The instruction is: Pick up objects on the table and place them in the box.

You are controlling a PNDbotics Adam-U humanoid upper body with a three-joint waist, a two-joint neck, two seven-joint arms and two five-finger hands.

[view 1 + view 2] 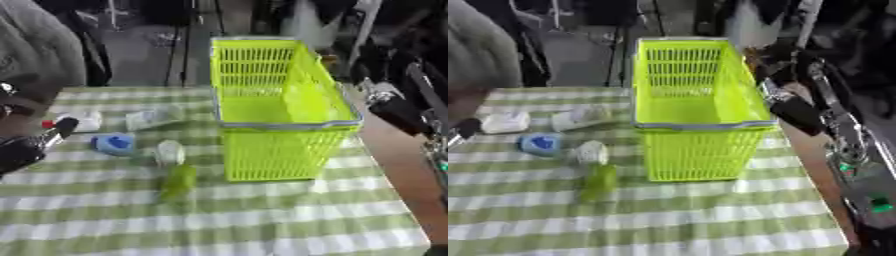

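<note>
- Left of the yellow-green basket (284, 100), a loose cluster of small things is lying on the checked tablecloth (262, 220), all outside the basket.
- Nearest the basket's front corner, a green bottle (178, 181) with a pale cap (170, 151) is lying on its side, its long axis running toward and away from the robot, cap at the far end.
- A blue object (114, 144) is sitting just left of the cap; two whitish packets (153, 118) (506, 122) are lying farther back.
- The left hand (26, 150) is showing at the left edge, nearer the cluster; I cannot tell how its fingers are set.
- The right hand (798, 114) is hovering by the basket's right rim, its fingers equally unclear.
- Judging by nearness, the left hand is looking better placed to reach rightward for the cluster.
</note>
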